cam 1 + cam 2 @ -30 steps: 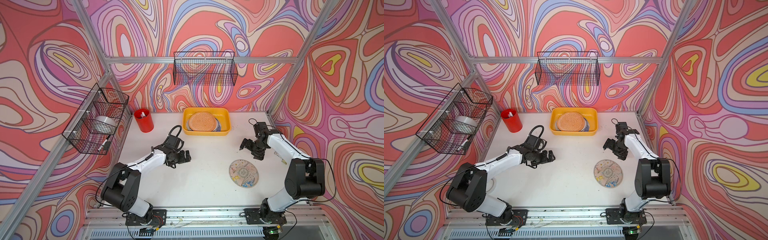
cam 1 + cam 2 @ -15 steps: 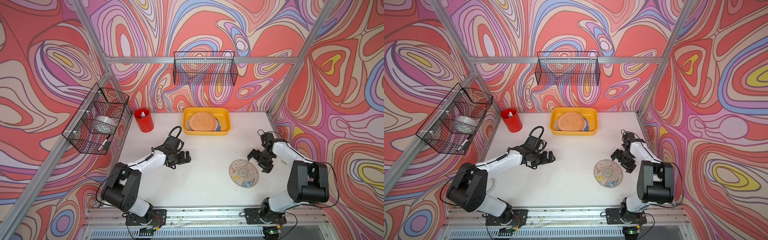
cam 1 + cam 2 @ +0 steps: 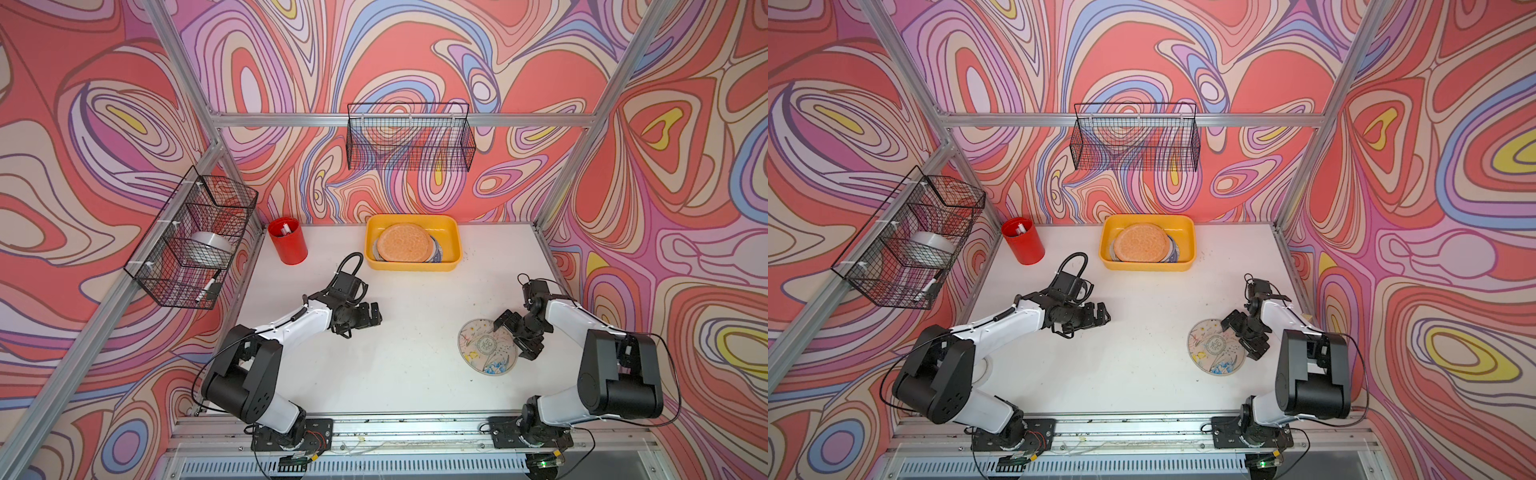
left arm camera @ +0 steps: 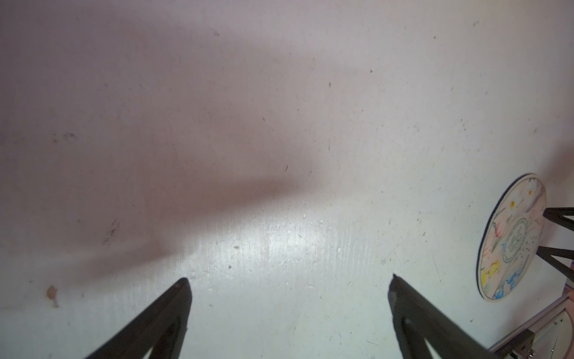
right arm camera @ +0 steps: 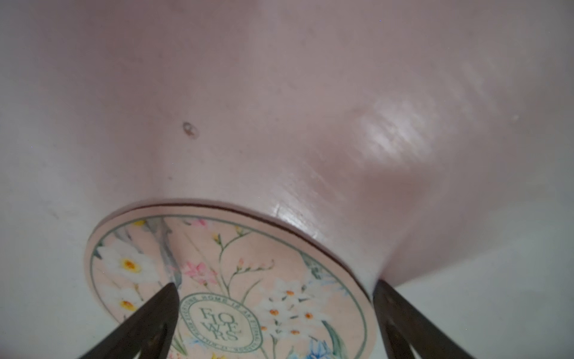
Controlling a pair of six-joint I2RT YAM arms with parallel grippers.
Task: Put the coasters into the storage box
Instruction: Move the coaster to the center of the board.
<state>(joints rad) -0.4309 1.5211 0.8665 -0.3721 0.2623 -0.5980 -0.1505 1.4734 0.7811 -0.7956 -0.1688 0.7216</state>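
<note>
Jaws wide, empty, both sides; right pair point(image 5: 276, 289) straddling flowered coaster point(image 3: 482, 353) edge on counter point(image 3: 415, 374); other coasters point(image 3: 404, 242) stacked in yellow box point(image 3: 411, 266).

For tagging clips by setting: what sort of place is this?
Most likely a lab robot test cell, not a home: an aluminium frame carries swirl-printed wall panels, the left arm and right arm are mounted on a front rail, and wire baskets hang from the frame.

White table point(image 3: 395, 374) bears storage box point(image 3: 411, 265); red cup point(image 3: 288, 246); floral coaster point(image 3: 484, 353).
</note>
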